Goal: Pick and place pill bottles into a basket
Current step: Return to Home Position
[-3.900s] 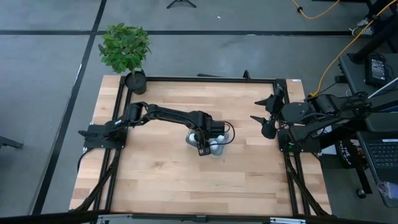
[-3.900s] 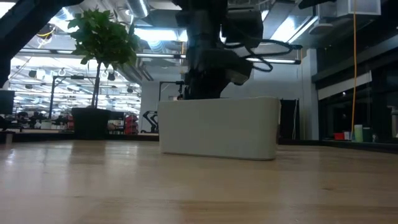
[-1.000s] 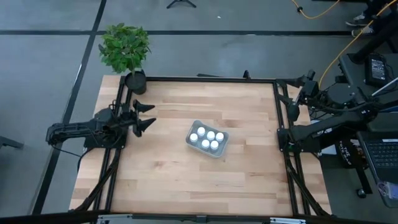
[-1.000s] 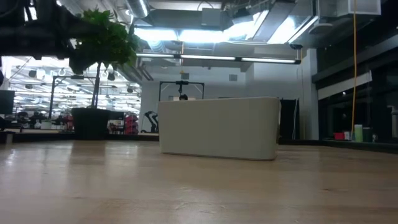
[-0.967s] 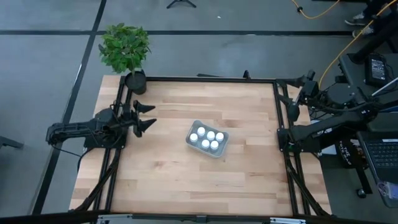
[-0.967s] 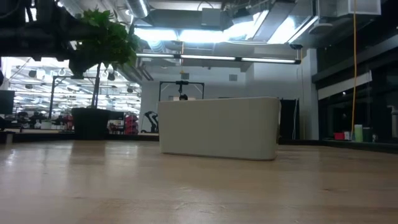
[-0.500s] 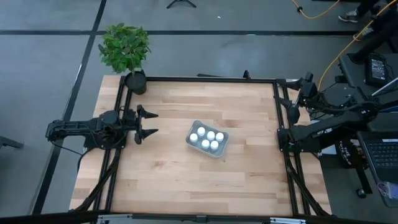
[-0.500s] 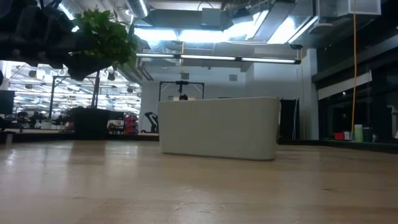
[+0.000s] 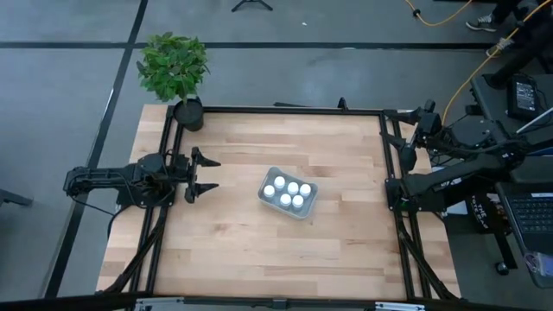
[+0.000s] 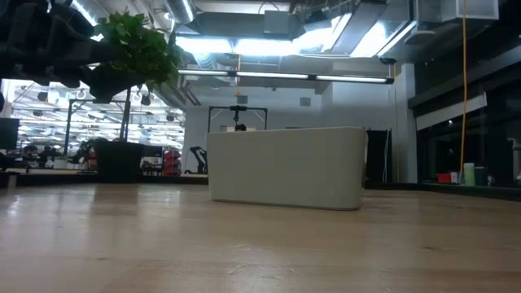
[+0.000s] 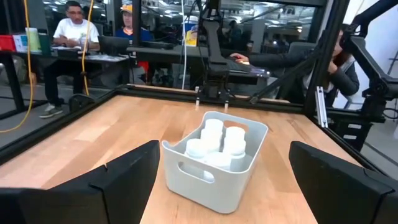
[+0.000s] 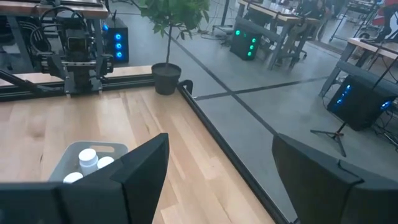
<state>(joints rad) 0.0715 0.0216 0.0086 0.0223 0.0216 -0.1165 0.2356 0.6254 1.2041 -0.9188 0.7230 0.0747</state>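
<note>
Near table [image 9: 242, 250] centre, basket [image 11: 205, 193] holds pill bottles [image 9: 292, 187], upright, packed close. Left gripper [image 9: 206, 173] at left edge, right gripper [image 12: 219, 149] at right edge: both with fingers apart, empty. Risk, small: arm swinging low could clip basket and shift it. Low view hides bottles behind basket wall; exact count uncertain.

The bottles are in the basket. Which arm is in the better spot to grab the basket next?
Probably left. The left gripper is open over the table, aimed straight at the basket and nearer it. The right gripper, also open, sits at the table's right edge, aimed beside the basket.
</note>
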